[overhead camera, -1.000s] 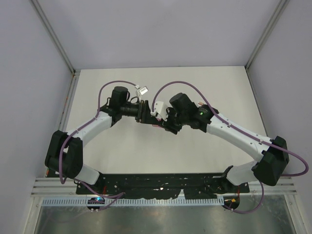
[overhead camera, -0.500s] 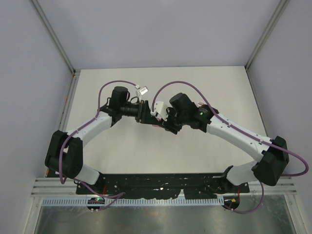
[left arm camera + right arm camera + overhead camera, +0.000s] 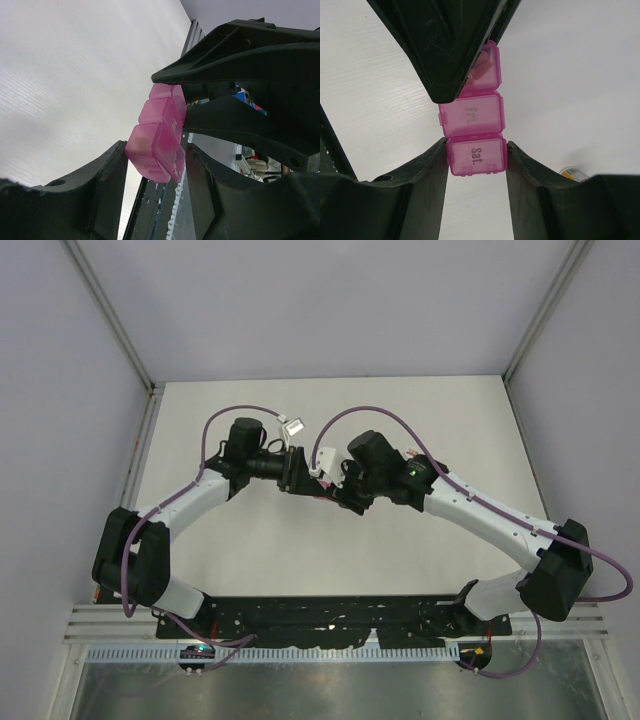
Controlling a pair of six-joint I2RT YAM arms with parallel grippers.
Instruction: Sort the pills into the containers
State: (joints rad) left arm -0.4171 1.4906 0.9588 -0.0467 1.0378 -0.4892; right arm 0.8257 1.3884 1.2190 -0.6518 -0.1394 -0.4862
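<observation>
Over the table (image 3: 400,410) centre, the pink pill box (image 3: 472,127) spans between both arms. The right gripper (image 3: 475,156) pinches its "Sat." end; the left gripper (image 3: 155,160) pinches the opposite end.

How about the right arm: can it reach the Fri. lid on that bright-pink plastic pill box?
Probably not. The Fri. lid is bare, but the right gripper grips the bright-pink plastic pill box at its Sat. end, the left gripper the other.

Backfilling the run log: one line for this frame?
stage: two-arm hold | left gripper: shut on pill box | right gripper: shut on its Sat. end
</observation>
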